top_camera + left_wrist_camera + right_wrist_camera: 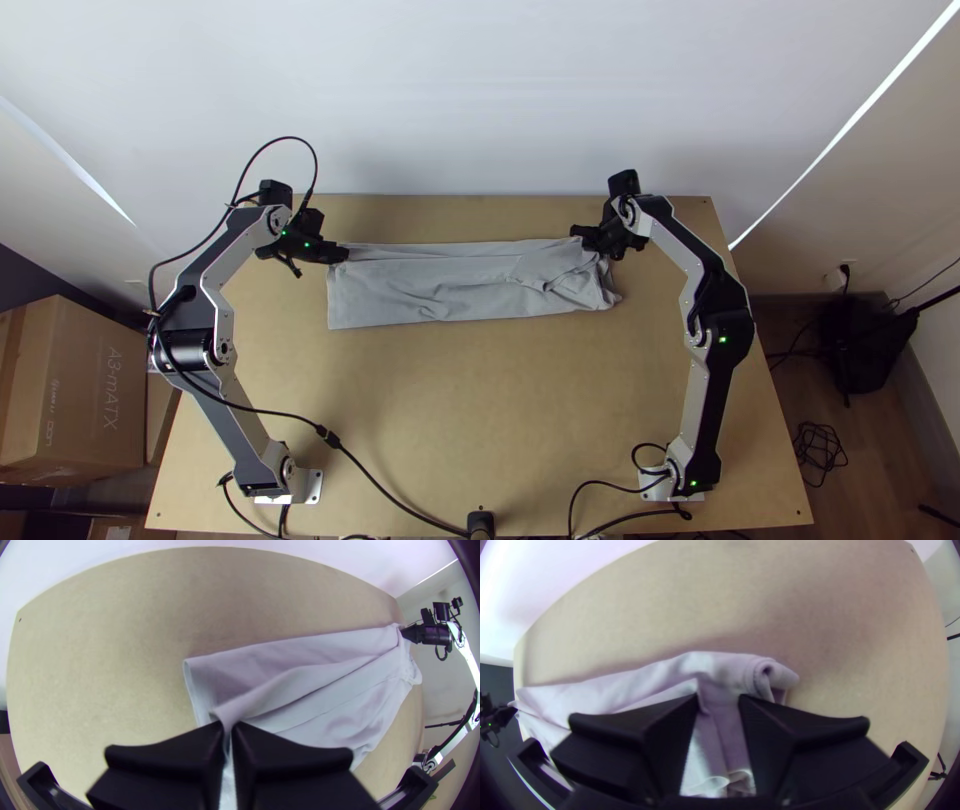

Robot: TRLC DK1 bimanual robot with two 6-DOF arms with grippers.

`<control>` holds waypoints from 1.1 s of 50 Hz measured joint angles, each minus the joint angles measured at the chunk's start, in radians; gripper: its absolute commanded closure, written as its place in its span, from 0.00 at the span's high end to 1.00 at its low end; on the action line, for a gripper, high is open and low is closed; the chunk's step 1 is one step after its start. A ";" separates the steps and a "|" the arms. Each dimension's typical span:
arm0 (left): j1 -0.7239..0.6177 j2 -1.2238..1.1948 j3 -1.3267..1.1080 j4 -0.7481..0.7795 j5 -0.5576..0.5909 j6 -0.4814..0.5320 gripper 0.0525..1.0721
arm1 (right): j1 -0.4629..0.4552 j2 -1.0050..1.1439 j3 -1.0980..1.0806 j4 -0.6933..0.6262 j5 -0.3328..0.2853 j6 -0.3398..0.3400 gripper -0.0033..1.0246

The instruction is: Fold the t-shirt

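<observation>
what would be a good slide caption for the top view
Grey t-shirt folded into a long strip on the wooden table, left gripper at one end, right gripper at the other.

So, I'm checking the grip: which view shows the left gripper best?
The left wrist view: the left gripper pinches the shirt up close. The top view has it at the shirt's far left corner; the right wrist view, far off.
</observation>
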 measured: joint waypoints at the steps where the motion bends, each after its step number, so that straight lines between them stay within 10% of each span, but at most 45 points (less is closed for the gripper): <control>1: 0.000 0.000 -0.004 0.002 0.000 0.000 0.61 | -0.005 0.000 0.001 0.003 0.003 0.003 0.89; 12: 0.003 -0.061 -0.101 0.006 0.000 0.027 0.95 | -0.032 -0.051 -0.032 0.053 0.015 0.029 0.89; 28: 0.114 -0.192 -0.203 0.002 0.148 0.034 0.95 | -0.051 -0.473 -0.243 0.098 -0.006 0.078 0.89; 43: 0.206 -0.225 -0.309 0.021 0.288 0.004 0.95 | -0.149 -0.663 -0.264 0.093 -0.571 0.380 0.89; 55: 0.214 -0.213 -0.362 0.167 0.292 -0.103 0.95 | -0.208 -0.674 -0.269 0.098 -0.816 0.499 0.89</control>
